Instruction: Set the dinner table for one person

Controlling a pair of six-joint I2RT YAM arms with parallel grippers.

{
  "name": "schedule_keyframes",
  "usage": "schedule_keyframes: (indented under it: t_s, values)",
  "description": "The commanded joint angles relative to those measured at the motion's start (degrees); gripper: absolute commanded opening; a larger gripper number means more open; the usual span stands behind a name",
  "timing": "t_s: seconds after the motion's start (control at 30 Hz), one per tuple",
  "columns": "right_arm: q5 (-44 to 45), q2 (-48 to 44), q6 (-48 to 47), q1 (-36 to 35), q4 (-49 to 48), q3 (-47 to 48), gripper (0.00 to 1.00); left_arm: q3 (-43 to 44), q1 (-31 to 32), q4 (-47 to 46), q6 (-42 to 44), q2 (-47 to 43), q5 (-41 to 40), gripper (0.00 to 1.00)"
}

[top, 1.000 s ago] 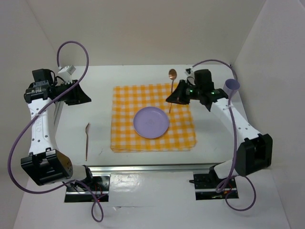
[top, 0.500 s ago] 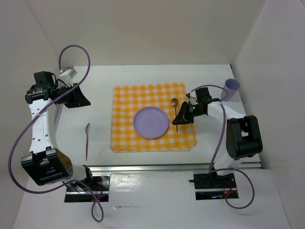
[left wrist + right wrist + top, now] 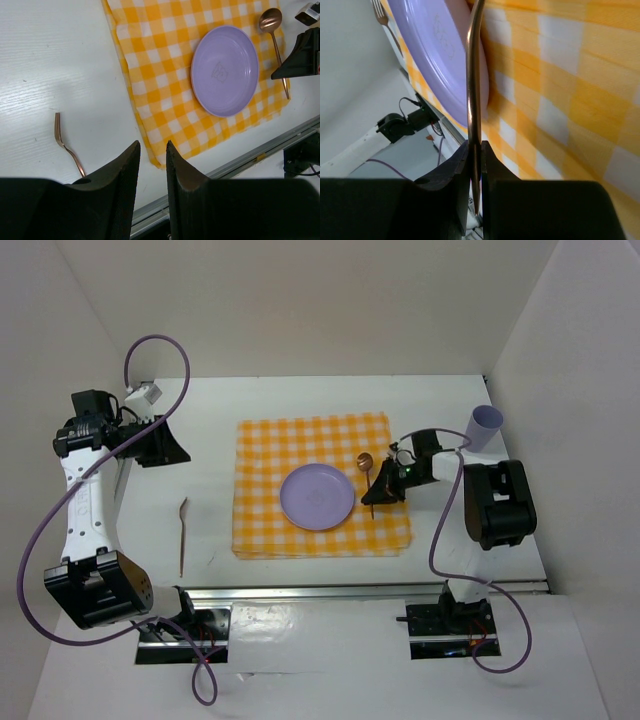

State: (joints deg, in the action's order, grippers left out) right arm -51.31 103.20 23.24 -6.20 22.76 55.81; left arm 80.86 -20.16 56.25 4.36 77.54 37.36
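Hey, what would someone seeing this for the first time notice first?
The orange-and-white checked cloth in the middle of the white table, with a purple plate on it. Just right of the plate, the right gripper holds a copper spoon by its handle over the cloth. A fork lies on the bare table to the left.

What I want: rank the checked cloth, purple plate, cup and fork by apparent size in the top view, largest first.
1. checked cloth
2. purple plate
3 and 4. Unsure: the fork is longer but thin, and the cup covers more area.
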Motion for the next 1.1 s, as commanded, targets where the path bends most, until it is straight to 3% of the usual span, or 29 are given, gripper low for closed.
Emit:
schedule_keyframes:
  t_s: [0.0, 0.23, 0.37, 0.4, 0.43, 0.47, 0.53, 0.7, 0.9, 1.07]
  values:
    - [-4.6, 1.6, -1.6, 2.3, -3.9, 0.1, 0.0, 0.4, -0.3, 0.4, 1.1, 0.2, 0.7, 0.34]
    - [-9.7, 5.3, -1.1, 3.5, -6.2, -1.8, 0.0, 0.4, -0.3, 0.9, 1.1, 0.2, 0.2, 0.34]
    - [-8.3, 5.3, -1.1, 3.5, -5.4, -1.8, 0.0, 0.4, -0.3, 0.9, 1.1, 0.2, 0.2, 0.34]
    - [-8.3, 5.3, -1.1, 3.5, -4.7, -1.8, 0.02, 0.4, -0.3, 0.9, 1.1, 0.2, 0.2, 0.34]
    - [-8.3, 4.8, -1.1, 3.5, -4.0, -1.8, 0.17, 0.4, -0.3, 0.9, 1.1, 0.2, 0.2, 0.34]
    - [-8.3, 4.8, -1.1, 3.5, -4.0, -1.8, 0.25, 0.4, -0.3, 0.9, 1.1, 0.2, 0.2, 0.34]
    - [-7.8, 3.3, -1.1, 3.5, -3.4, -1.8, 0.29, 0.4, -0.8, 0.9, 1.1, 0.2, 0.2, 0.34]
    - [-5.0, 1.6, -1.1, 3.5, -1.9, -1.8, 0.53, 0.4, -0.8, 0.9, 1.6, 0.2, 0.7, 0.34]
    - [0.9, -1.0, -1.7, 3.5, 3.1, -1.8, 0.57, 0.4, -0.8, 1.4, 2.1, 0.2, 0.7, 0.34]
    - [6.3, -3.3, -1.2, 3.5, 9.4, 1.3, 0.67, 0.4, -0.8, 1.4, 2.7, 0.2, 0.7, 0.34]
